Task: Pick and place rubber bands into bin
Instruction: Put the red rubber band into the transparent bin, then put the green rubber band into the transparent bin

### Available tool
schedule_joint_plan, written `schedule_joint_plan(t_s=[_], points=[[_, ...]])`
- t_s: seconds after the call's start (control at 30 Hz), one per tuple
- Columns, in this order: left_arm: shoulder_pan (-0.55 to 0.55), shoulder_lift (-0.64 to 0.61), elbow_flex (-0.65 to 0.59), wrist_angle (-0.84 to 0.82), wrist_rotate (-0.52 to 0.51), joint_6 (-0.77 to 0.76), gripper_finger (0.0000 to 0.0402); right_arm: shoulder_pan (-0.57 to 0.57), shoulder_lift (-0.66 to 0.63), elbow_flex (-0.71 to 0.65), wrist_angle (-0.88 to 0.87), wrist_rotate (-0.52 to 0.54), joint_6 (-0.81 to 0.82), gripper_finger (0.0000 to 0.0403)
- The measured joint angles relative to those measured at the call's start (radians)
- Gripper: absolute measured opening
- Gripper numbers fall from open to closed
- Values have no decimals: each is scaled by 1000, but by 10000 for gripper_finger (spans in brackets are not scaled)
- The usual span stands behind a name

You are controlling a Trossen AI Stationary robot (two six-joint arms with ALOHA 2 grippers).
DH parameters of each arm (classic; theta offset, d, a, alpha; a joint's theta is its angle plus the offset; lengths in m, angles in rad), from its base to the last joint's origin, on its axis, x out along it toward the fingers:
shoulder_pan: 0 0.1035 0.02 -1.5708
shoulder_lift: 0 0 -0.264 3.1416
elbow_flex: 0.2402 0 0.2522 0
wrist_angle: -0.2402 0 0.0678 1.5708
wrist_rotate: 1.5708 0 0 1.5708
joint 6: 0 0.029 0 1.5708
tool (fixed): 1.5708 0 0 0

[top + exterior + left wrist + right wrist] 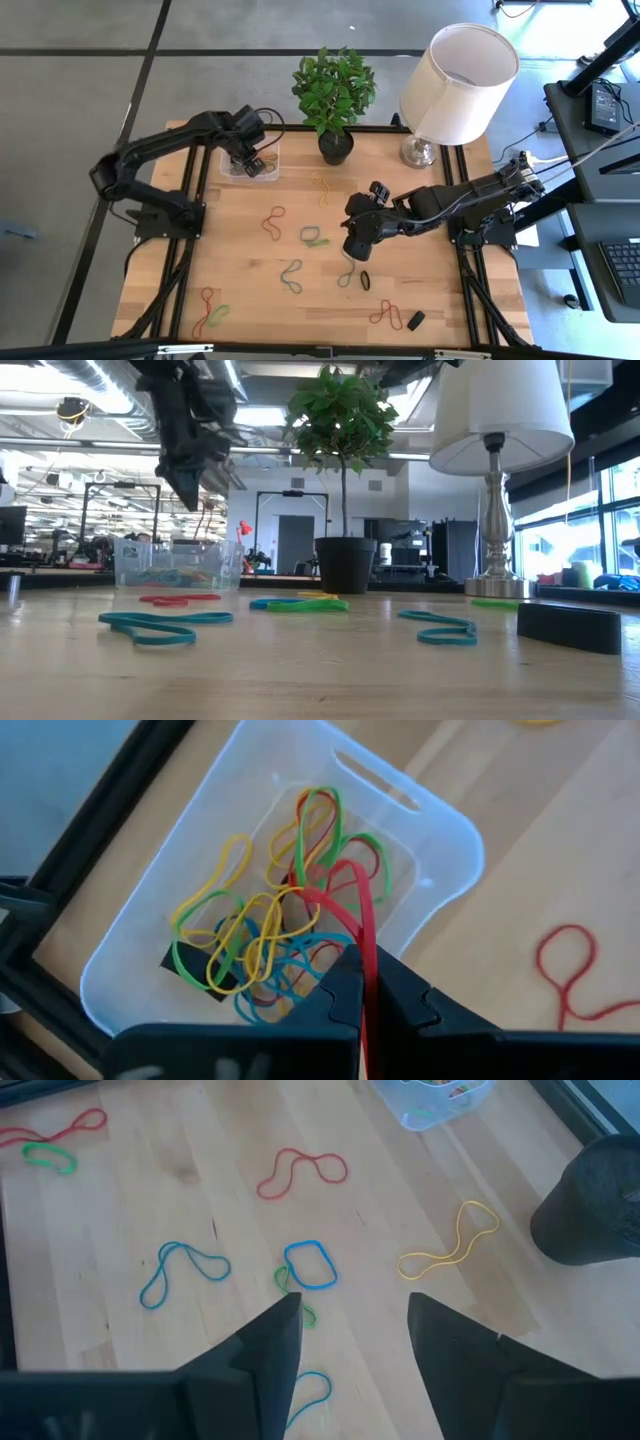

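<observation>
Hanging right above the bin (pixel 440 850), the left claw (pixel 362 982) was squeezed shut on a red rubber band (pixel 352 905). The band drooped straight down toward the bands (pixel 250 945) piled inside, so the drop looked like it needed only a letting go. The bin sat at about 10 o'clock on the worktop (pixel 420 260). The right claw (pixel 352 1325) hung half open and empty over the middle, with a blue band (pixel 310 1265) and a green band (pixel 290 1292) lying just ahead of its tips.
</observation>
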Motion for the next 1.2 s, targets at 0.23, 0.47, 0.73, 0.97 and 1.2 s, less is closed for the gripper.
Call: schedule_joint_plan(t_s=[0.23, 0.47, 0.73, 0.97, 1.2], points=[[35, 107, 0, 44, 16, 75, 9, 0, 0, 0, 0, 0, -1, 186], [48, 173, 0, 82, 15, 77, 75, 0, 0, 0, 0, 0, 1, 186], [41, 120, 0, 55, 122, -5, 153, 0, 0, -1, 0, 0, -1, 186], [-117, -99, 0, 41, 109, -175, 132, 0, 0, -1, 0, 0, 2, 186], [-436, -290, -21, 39, -9, -385, 63, 0, 0, -1, 46, 0, 0, 186]])
